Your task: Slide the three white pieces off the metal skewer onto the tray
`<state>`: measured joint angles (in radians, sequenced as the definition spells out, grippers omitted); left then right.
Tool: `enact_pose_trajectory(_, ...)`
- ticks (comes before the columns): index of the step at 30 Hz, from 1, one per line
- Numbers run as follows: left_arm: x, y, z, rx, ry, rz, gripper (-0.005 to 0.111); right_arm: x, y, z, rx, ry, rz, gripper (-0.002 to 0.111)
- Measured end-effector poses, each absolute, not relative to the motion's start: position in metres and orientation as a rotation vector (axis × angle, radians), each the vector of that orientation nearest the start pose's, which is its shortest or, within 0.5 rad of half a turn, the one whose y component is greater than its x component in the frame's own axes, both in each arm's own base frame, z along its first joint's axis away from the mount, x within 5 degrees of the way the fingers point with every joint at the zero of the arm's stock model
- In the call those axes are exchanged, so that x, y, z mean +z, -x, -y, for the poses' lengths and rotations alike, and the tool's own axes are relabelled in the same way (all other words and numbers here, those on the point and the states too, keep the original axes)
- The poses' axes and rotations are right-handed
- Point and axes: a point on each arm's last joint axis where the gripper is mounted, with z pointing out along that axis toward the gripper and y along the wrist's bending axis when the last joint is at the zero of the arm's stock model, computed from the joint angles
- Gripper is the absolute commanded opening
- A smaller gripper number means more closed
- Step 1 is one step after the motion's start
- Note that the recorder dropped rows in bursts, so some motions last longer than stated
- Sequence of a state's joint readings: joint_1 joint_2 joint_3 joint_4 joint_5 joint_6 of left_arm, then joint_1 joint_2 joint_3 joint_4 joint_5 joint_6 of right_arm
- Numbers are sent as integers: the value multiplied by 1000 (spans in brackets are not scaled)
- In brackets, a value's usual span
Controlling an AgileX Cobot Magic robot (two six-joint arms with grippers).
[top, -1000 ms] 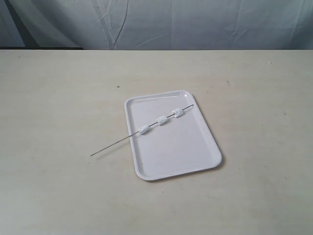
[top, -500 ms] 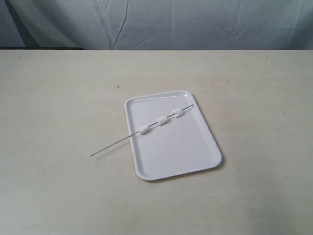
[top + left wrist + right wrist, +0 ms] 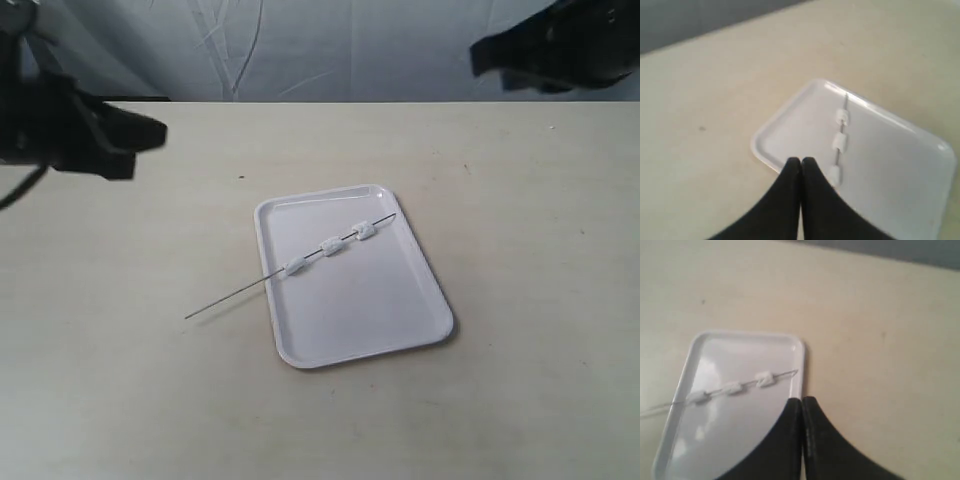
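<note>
Exterior view: table (image 3: 520, 400), a broad flat top, pale beige, matte, filling most of the frame; surface faintly mottled; a dark speck (image 3: 241, 178) left of centre; a second speck (image 3: 551, 127) near the far right; far edge runs straight and level across the view. Behind it: cloth backdrop (image 3: 350, 45), grey-blue, hung loose, creased; pale fold lines run diagonally; darker at the far left, with a dark strip along the table's edge. Light soft, even, diffuse; shadows on the top faint. Wrist views: same beige top; blurred grey band beyond its far edge.
</note>
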<state>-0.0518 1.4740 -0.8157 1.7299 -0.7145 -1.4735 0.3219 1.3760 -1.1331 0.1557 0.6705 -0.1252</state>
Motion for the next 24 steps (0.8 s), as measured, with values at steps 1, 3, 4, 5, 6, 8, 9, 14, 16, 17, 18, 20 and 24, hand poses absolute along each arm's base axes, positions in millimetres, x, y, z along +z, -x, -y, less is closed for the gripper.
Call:
enact_pose_trajectory(1, 233, -286, 81, -685, -761, -2063, 0, 318, -282, -108, 285, 474, -2395, -1)
enact_pose_trajectory(3, 212, -289, 95, -733, -809, -2118, 0, 301, -290, -117, 332, 542, -2479, -1)
enact_pose_trajectory(4, 200, -290, 102, -745, -840, -2147, 0, 293, -293, -120, 349, 568, -2515, -1)
enact_pose_trajectory(5, 189, -291, 107, -750, -860, -2176, 0, 284, -296, -124, 366, 588, -2549, -1)
enact_pose_trajectory(6, 177, -292, 113, -747, -888, -2201, 0, 277, -299, -125, 376, 598, -2577, -1)
enact_pose_trajectory(8, 158, -293, 121, -726, -938, -2244, 0, 265, -303, -128, 384, 620, -2615, -1)
enact_pose_trajectory(9, 151, -293, 123, -714, -958, -2259, 0, 259, -305, -129, 384, 629, -2632, -1)
enact_pose_trajectory(14, 122, -296, 125, -657, -984, -2337, 5, 235, -314, -132, 379, 647, -2704, -1)
enact_pose_trajectory(16, 117, -296, 125, -646, -983, -2354, 12, 224, -317, -133, 377, 652, -2736, -1)
enact_pose_trajectory(17, 115, -296, 124, -641, -981, -2361, 16, 218, -319, -134, 376, 654, -2754, -1)
enact_pose_trajectory(18, 114, -297, 124, -638, -980, -2362, 21, 212, -320, -134, 375, 655, -2771, -1)
enact_pose_trajectory(20, 113, -296, 124, -640, -980, -2366, 30, 203, -322, -135, 374, 657, -2799, -1)
enact_pose_trajectory(24, 114, -296, 126, -641, -985, -2363, 36, 193, -324, -136, 370, 675, -2819, -1)
